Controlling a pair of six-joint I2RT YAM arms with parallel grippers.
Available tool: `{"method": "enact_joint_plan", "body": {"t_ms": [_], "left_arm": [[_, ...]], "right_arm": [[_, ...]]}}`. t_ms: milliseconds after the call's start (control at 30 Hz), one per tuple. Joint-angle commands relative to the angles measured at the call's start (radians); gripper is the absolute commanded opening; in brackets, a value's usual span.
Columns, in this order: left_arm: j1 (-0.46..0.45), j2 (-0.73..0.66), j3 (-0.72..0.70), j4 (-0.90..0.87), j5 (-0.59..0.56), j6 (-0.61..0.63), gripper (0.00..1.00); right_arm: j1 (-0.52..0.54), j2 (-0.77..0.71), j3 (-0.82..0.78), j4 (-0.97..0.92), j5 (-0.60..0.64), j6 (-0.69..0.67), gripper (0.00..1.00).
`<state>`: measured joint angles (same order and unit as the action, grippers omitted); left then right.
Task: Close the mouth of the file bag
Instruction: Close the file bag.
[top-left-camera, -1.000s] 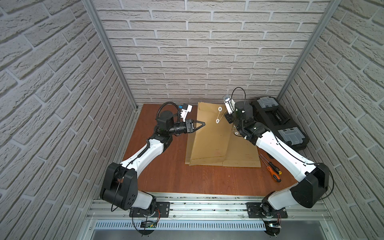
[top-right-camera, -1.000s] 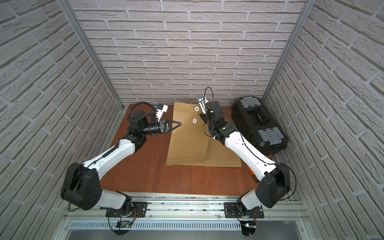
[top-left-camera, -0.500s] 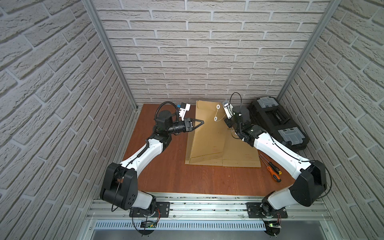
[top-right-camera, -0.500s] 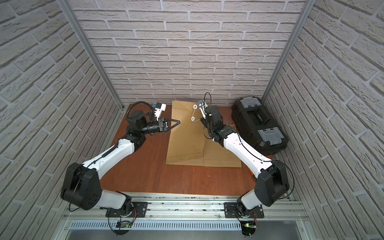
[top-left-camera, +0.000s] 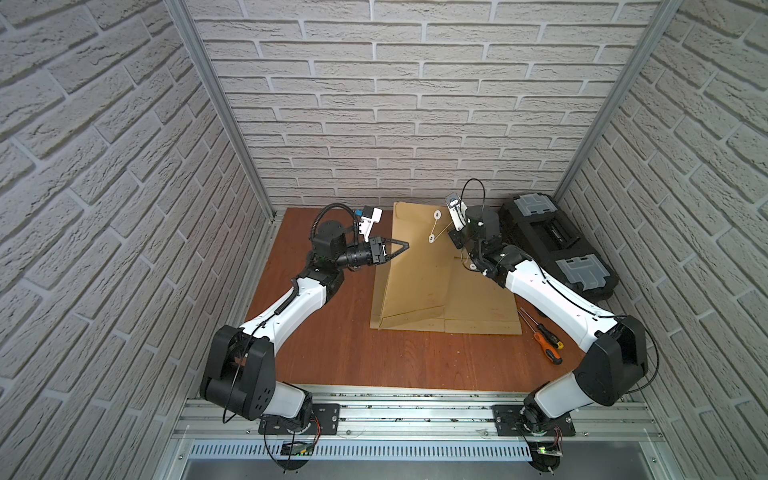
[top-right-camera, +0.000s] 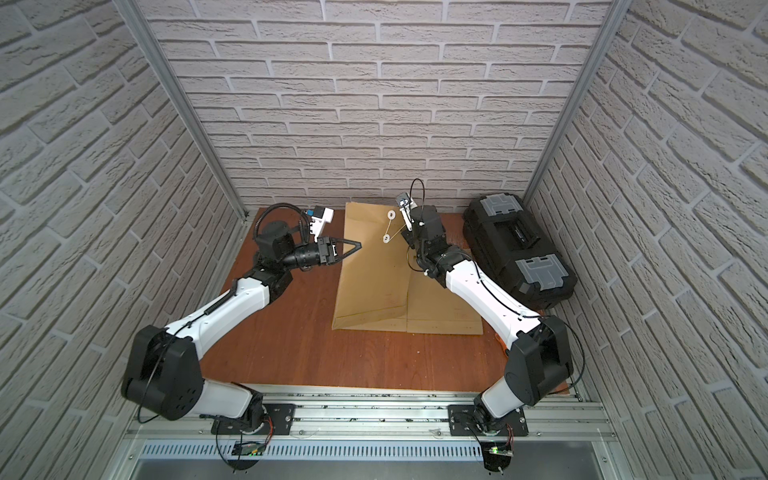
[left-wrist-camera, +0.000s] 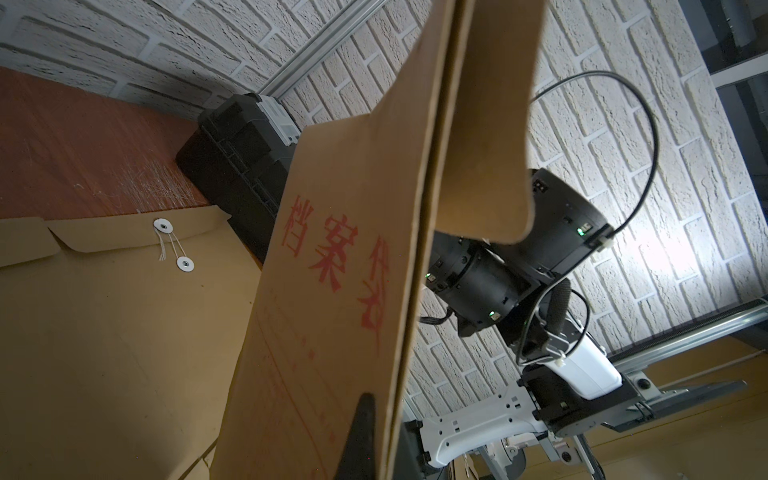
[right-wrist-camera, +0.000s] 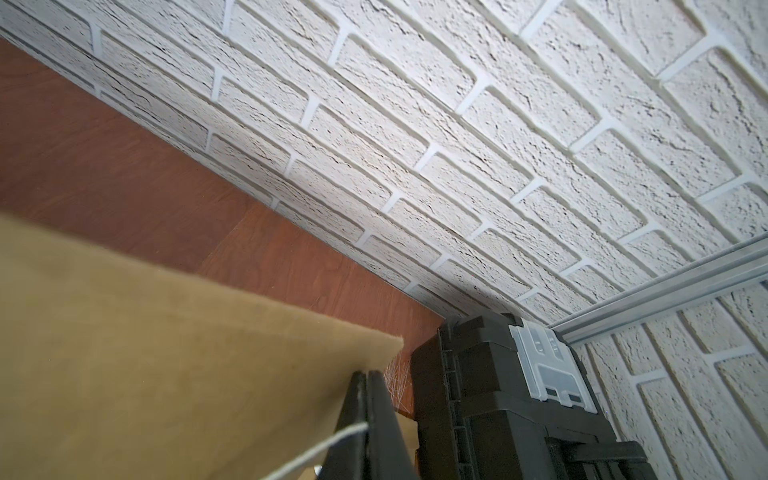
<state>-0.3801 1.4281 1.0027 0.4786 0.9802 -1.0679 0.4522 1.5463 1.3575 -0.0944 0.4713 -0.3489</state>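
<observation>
1. Your right pincer (right-wrist-camera: 365, 376) is pressed together on the white string (right-wrist-camera: 328, 444). The right wrist view shows the string running between the jaws.
2. Over the last second that pincer has swung in closer to the buttons. The string now runs from the upper button (top-left-camera: 437, 214) to the lower button (top-left-camera: 431, 238), then straight across to the pincer's tip.
3. Your left pincer (top-left-camera: 404, 246) hasn't shifted. It's pinching the edge of the file bag (top-left-camera: 415, 282) and holds that side lifted, so the bag slopes down away from its tip.
4. The flap (left-wrist-camera: 486, 166), beyond the left pincer's tip, bows off the bag body. I'd say the mouth isn't tied shut yet.
5. My read is that you're mid-wind. The next pass needs a turn around a button with tension kept, because slack would likely let the string slip off.
6. A second file bag (left-wrist-camera: 104, 332) lies flat beneath both pincers, so don't snag it. The toolbox (top-left-camera: 557, 249) sits just beyond the right pincer, on the side away from the left one.
</observation>
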Motion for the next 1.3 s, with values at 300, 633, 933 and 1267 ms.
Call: {"method": "enact_joint_plan", "body": {"t_ms": [300, 633, 933, 1267], "left_arm": [[-0.019, -0.026, -0.009, 0.045, 0.018, 0.014, 0.00], [0.001, -0.040, -0.012, 0.116, -0.044, -0.052, 0.00], [-0.006, -0.064, -0.007, 0.095, -0.028, -0.060, 0.00], [-0.005, -0.081, -0.015, 0.071, -0.021, -0.043, 0.00]], "right_arm": [[-0.004, 0.016, 0.084, 0.020, -0.029, -0.017, 0.03], [-0.007, -0.045, -0.040, 0.049, -0.006, 0.028, 0.03], [-0.019, 0.000, -0.022, 0.085, 0.025, 0.006, 0.03], [-0.027, 0.028, 0.033, 0.099, 0.039, -0.052, 0.03]]}}
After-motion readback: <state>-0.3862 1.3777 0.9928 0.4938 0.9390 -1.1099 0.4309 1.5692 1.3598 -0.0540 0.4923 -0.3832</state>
